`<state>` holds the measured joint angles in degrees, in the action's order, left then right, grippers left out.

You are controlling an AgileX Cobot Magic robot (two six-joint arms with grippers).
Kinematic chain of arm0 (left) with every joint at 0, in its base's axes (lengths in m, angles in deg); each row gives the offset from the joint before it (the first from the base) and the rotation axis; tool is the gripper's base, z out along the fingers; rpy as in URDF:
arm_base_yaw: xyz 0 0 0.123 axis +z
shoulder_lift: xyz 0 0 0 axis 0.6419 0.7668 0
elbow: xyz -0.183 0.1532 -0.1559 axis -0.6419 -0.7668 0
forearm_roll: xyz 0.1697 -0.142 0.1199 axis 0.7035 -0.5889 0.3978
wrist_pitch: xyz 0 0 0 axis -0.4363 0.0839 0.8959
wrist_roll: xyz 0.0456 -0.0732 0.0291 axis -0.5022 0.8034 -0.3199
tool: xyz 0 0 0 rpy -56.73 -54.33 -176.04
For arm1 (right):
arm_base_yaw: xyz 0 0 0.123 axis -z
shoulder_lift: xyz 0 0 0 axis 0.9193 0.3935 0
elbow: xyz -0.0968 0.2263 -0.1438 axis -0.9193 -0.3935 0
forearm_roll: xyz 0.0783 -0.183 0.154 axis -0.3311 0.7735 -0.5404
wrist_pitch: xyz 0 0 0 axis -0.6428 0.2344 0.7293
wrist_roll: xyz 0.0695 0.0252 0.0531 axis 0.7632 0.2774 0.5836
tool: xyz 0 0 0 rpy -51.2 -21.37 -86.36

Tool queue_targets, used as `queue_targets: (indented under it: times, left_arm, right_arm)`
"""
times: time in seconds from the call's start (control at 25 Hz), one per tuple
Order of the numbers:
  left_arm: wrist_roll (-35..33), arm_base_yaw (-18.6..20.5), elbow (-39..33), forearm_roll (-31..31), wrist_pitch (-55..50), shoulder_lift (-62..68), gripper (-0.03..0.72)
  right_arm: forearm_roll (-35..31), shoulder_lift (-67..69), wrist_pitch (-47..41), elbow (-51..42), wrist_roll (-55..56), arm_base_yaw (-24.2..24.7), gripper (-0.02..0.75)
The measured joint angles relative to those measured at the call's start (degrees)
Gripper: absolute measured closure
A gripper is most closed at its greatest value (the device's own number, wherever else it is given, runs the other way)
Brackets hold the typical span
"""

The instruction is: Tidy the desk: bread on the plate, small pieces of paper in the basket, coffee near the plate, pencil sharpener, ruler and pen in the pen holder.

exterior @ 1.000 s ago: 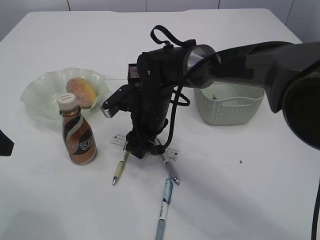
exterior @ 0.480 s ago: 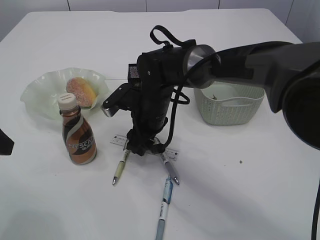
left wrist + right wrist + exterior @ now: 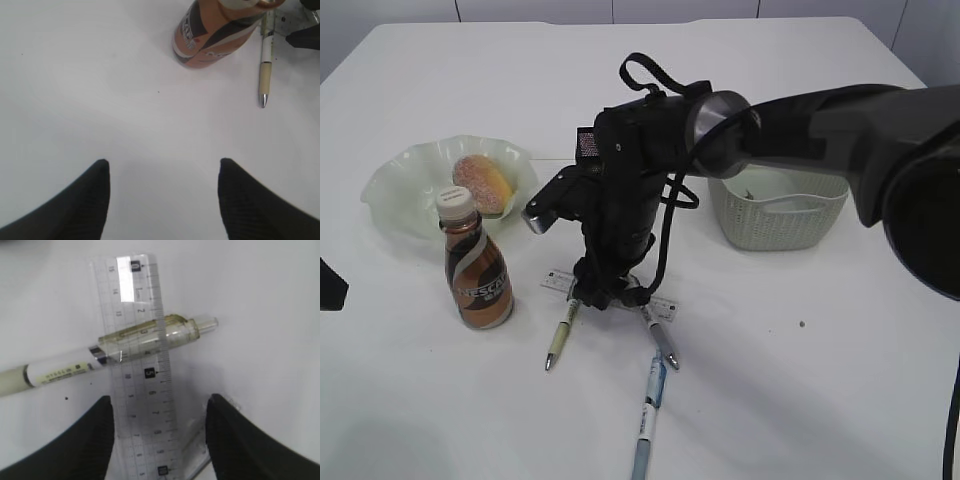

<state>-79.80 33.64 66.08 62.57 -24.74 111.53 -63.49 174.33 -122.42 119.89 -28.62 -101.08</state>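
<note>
Ruler (image 3: 142, 375) lies flat on the table (image 3: 800, 400), overlapping a pale pen (image 3: 105, 352), and we judge picking it up is the step in hand. Our right fingers (image 3: 107, 440) stand apart on either side of it, grasping nothing yet. Next we must lower and pinch the thin edges squarely. Our left fingers (image 3: 100, 200) hang released near the coffee (image 3: 215, 35).
</note>
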Motion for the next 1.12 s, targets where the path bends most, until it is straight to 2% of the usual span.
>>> queue_targets:
  times: [0.52,0.8,1.12]
  left_arm:
    - [0.0,0.0,0.0,0.0,0.0,0.0,0.192]
    - [0.0,0.0,0.0,0.0,0.0,0.0,0.192]
    - [0.0,0.0,0.0,0.0,0.0,0.0,0.192]
  right_arm:
    - [-0.34,0.94,0.12,0.12,0.0,0.0,0.316]
    - [-0.24,1.14,0.35,0.12,0.0,0.0,0.454]
    - [-0.24,1.14,-0.08,0.22,0.0,0.0,0.456]
